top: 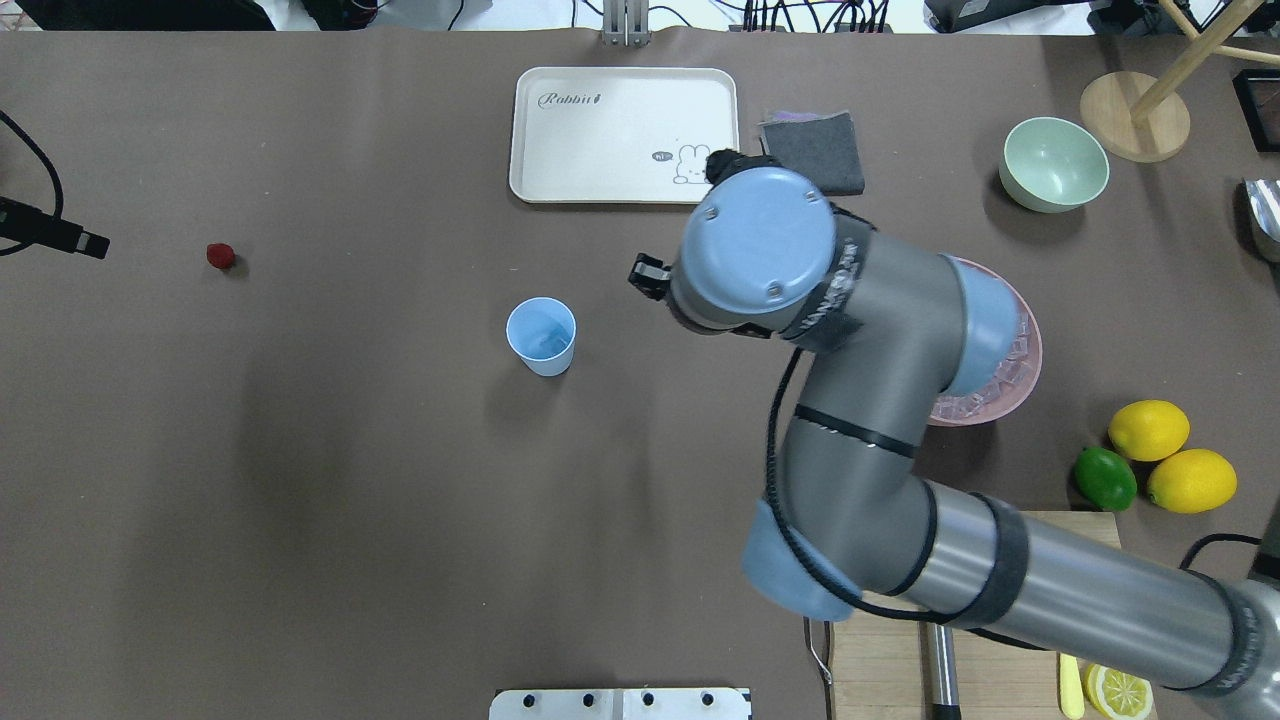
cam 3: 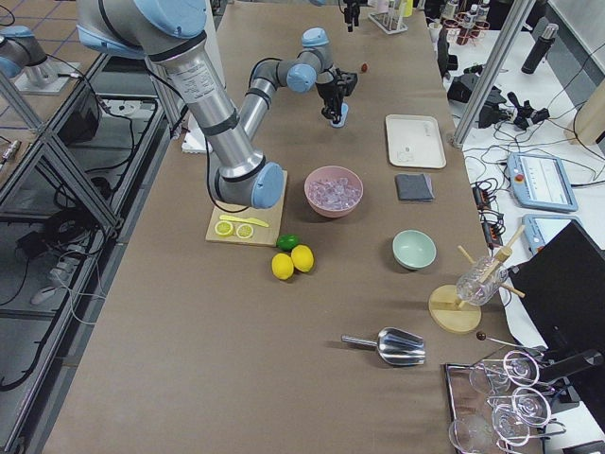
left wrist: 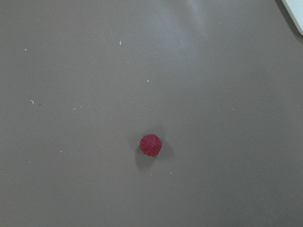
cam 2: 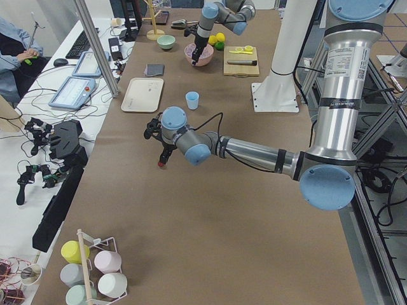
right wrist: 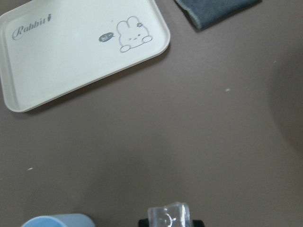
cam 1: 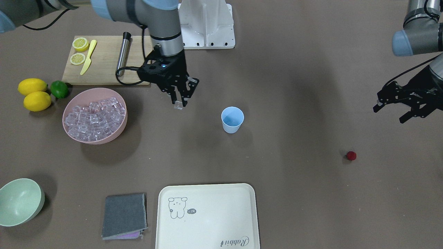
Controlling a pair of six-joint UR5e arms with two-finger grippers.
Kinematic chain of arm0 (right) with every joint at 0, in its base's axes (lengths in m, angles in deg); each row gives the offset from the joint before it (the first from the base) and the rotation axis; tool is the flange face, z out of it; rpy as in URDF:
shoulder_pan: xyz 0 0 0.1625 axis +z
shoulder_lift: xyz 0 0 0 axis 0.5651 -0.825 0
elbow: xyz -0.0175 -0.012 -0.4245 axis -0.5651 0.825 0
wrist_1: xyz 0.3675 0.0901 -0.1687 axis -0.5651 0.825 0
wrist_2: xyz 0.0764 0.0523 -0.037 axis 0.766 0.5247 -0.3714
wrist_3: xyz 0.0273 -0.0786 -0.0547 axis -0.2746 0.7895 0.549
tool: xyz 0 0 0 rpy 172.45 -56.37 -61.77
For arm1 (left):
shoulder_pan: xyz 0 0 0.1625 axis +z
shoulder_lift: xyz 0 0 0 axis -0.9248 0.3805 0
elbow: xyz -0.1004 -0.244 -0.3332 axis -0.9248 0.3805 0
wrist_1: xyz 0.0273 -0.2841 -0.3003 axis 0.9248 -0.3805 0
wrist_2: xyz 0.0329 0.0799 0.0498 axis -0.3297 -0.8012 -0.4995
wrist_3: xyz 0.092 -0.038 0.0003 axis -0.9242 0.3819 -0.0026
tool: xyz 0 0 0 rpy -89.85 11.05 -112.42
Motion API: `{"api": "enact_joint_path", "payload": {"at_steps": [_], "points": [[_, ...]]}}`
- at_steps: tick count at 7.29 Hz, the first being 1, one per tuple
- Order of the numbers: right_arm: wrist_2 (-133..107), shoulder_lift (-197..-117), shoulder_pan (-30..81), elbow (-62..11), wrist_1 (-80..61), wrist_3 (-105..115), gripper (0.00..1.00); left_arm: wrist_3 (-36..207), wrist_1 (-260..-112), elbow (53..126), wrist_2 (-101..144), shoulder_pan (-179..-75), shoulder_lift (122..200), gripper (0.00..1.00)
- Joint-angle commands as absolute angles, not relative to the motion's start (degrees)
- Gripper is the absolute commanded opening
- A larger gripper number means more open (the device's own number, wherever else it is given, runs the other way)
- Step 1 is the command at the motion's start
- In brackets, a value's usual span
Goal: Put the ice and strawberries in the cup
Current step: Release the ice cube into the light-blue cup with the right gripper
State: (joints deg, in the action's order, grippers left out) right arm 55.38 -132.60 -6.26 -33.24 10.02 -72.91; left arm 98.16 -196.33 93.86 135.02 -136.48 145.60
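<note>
The light blue cup (cam 1: pixel 232 119) stands upright mid-table and looks empty; it also shows in the overhead view (top: pixel 541 336). My right gripper (cam 1: pixel 180 103) is shut on one clear ice cube (cam 1: pixel 178 106), held above the table between the pink bowl (cam 1: pixel 71 133) of ice (cam 1: pixel 95 117) and the cup. The right wrist view shows that cube (right wrist: pixel 169 216) at the bottom edge, with the cup's rim (right wrist: pixel 57 221) beside it. The dark red strawberry (cam 1: pixel 351 155) lies alone on the table. My left gripper (cam 1: pixel 389 114) is open and empty, raised near the strawberry (left wrist: pixel 150 144).
A cream tray (cam 1: pixel 207 214), a grey cloth (cam 1: pixel 124 216) and a pale green bowl (cam 1: pixel 19 202) lie along the operators' edge. A cutting board (cam 1: pixel 104 74) with lemon halves, a yellow knife and a metal tool sits behind the pink bowl. Two lemons (cam 1: pixel 33 93) and a lime (cam 1: pixel 59 89) lie beside it.
</note>
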Motion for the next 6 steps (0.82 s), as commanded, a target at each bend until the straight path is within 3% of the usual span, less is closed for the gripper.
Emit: {"api": "enact_joint_path", "payload": {"at_steps": [1, 4, 5, 6], "points": [[50.0, -119.1, -9.5, -17.0, 9.8, -79.5, 0.0, 98.2, -196.6, 93.9, 135.2, -136.5, 145.4, 0.99], [50.0, -116.8, -10.2, -14.0, 9.7, -80.1, 0.0, 98.2, -196.6, 93.9, 135.2, -136.5, 145.3, 0.99], [50.0, -116.9, -10.3, -14.0, 9.1, -80.2, 0.15, 98.2, -196.6, 93.9, 135.3, -136.4, 145.3, 0.99], [50.0, -117.1, -10.7, -14.0, 8.2, -80.1, 0.98, 98.2, -196.6, 93.9, 135.3, -136.5, 145.3, 0.99]]}}
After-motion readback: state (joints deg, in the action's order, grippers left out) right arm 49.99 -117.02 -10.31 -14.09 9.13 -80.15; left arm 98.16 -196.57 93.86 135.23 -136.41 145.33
